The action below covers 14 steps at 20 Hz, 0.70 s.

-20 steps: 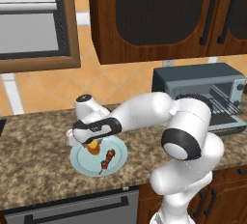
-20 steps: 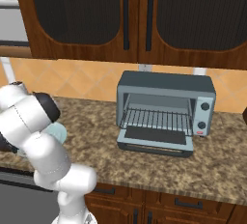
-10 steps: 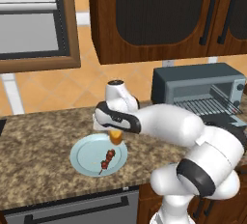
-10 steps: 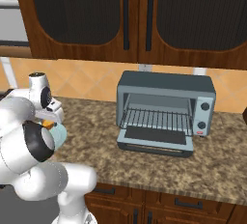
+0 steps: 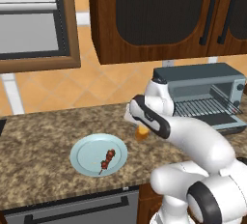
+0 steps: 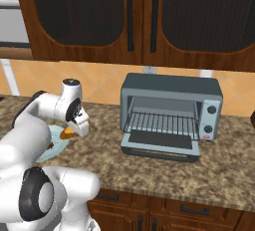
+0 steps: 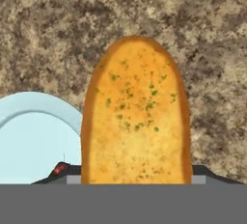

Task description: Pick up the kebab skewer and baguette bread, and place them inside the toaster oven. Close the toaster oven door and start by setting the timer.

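My gripper (image 5: pixel 140 130) is shut on the baguette bread (image 5: pixel 142 133), a golden-orange loaf that hangs above the counter just right of the plate. From the right base camera the baguette bread (image 6: pixel 66 133) peeks out under the hand. Seen from the hand, the baguette bread (image 7: pixel 135 117) stands tall between the two dark finger tips. On the pale blue plate (image 5: pixel 86 151) the kebab skewer (image 5: pixel 107 159) lies alone. The blue-grey toaster oven (image 6: pixel 172 88) stands to the right, with its toaster oven door (image 6: pixel 160 146) dropped flat and the wire rack (image 6: pixel 162 123) showing.
Dark wooden cabinets (image 6: pixel 144 16) hang over the speckled granite counter (image 5: pixel 43 131). A steel appliance front (image 5: pixel 67 208) sits below the counter's edge at the lower left. Bare counter lies between the plate (image 7: pixel 34 141) and the oven.
The arm has lifted the baguette off the plate and swung it rightward toward the oven. The skewer has stayed on the plate.
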Tool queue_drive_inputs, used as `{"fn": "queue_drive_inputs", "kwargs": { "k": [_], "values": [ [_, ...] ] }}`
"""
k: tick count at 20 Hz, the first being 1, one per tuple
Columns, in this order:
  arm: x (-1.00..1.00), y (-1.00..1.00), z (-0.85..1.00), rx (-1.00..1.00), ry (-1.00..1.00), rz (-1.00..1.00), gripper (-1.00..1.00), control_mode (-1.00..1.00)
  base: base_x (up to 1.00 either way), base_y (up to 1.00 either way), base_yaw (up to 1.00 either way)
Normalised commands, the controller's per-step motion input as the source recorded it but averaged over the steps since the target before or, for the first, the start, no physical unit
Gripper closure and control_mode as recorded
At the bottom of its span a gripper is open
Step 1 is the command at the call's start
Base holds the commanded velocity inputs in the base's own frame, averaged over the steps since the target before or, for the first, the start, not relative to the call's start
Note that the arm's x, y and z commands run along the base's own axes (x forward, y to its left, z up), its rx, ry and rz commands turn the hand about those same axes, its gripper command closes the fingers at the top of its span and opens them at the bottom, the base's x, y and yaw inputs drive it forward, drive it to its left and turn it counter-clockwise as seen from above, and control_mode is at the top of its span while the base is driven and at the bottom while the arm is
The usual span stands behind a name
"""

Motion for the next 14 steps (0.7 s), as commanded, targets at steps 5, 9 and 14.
{"fn": "queue_drive_inputs", "kwargs": {
  "k": [5, 9, 14],
  "values": [
    [-0.06, -1.00, 0.15, 0.12, 0.02, -0.50, 1.00, -1.00, 0.00, 0.00, 0.00],
    [0.00, -1.00, 0.06, 0.10, 0.00, -0.48, 1.00, -1.00, 0.00, 0.00, 0.00],
    [0.00, -1.00, 0.08, 0.07, -0.02, -0.32, 1.00, -1.00, 0.00, 0.00, 0.00]
  ]
}}
